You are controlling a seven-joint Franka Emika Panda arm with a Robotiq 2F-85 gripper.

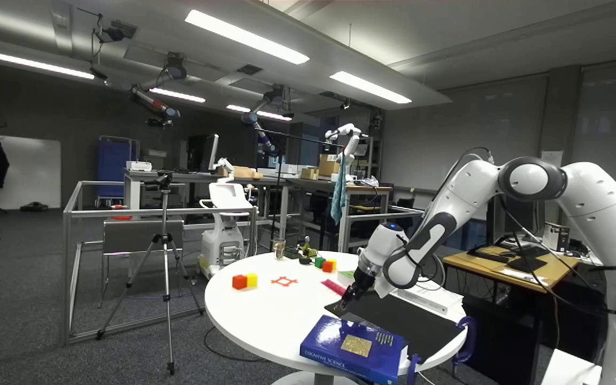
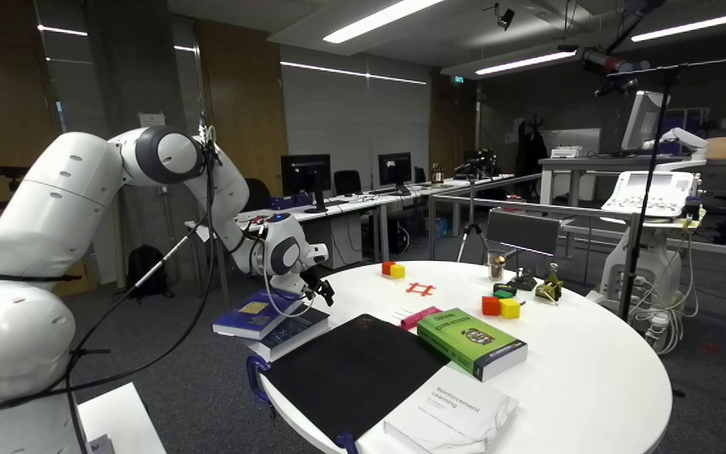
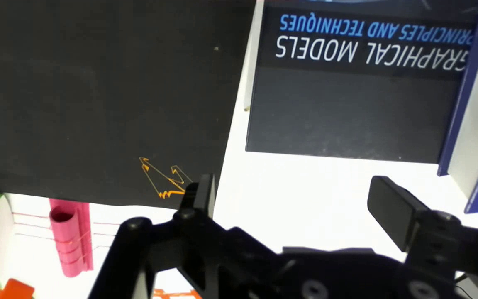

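My gripper point(image 3: 293, 191) is open, with nothing between its fingers. White tabletop point(image 3: 297, 207) shows between them. In an exterior view the gripper point(image 1: 343, 306) hangs low near a corner of a black mat point(image 1: 409, 323). In the wrist view one finger overlaps the edge of the mat point(image 3: 98, 104), beside an orange logo point(image 3: 164, 182). A dark book point(image 3: 347, 104) lettered "Graphical Models" lies just beyond the fingers. A blue book point(image 2: 256, 313) rests partly on the dark book point(image 2: 293, 334). The gripper point(image 2: 324, 294) is close to both books; it does not touch the table.
A green book point(image 2: 471, 340), a white book point(image 2: 451, 413) and a pink holder point(image 2: 420, 317) lie around the mat. Red point(image 1: 239, 282) and yellow point(image 1: 252, 279) blocks, an orange frame point(image 1: 284, 281) and a glass jar point(image 2: 496, 265) stand farther off. Blue clamps point(image 2: 257, 378) grip the table edge.
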